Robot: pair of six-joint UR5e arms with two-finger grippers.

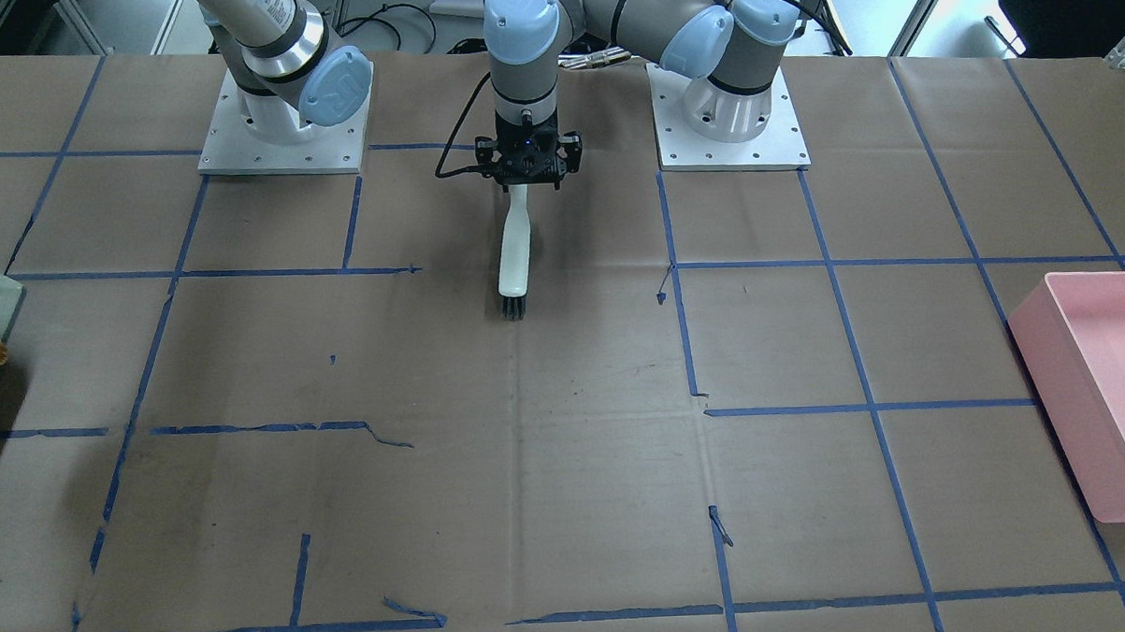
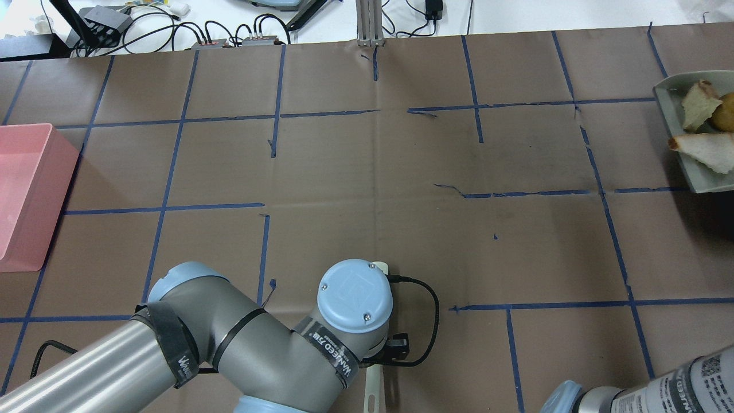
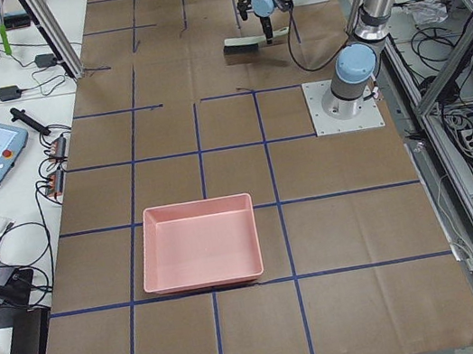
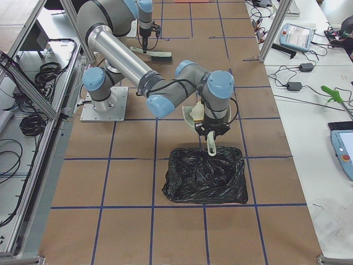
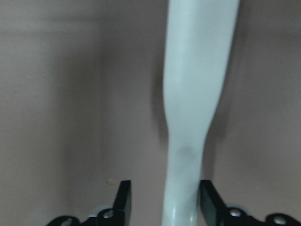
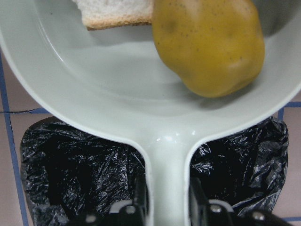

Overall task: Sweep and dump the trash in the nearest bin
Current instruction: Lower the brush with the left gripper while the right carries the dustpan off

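My right gripper point(image 6: 168, 207) is shut on the handle of a pale dustpan point(image 6: 117, 84), held over a black-bag-lined bin point(image 4: 205, 175). In the pan lie a yellow potato-like lump point(image 6: 209, 44) and white bread with brown crust point(image 6: 117, 12). The overhead view shows two bread pieces point(image 2: 708, 150) and the lump point(image 2: 725, 112) in the pan point(image 2: 668, 103). My left gripper point(image 1: 529, 163) is near the robot bases, open, its fingers point(image 5: 123, 200) either side of the handle end of a white brush point(image 1: 513, 252). The brush lies on the table with its black bristles away from the bases.
A pink bin point(image 2: 26, 189) stands at the table's end on my left point(image 3: 198, 243). Blue tape lines cross the brown paper. The arm base plates point(image 1: 283, 129) sit at the robot's edge. Cables and devices lie beyond the far edge.
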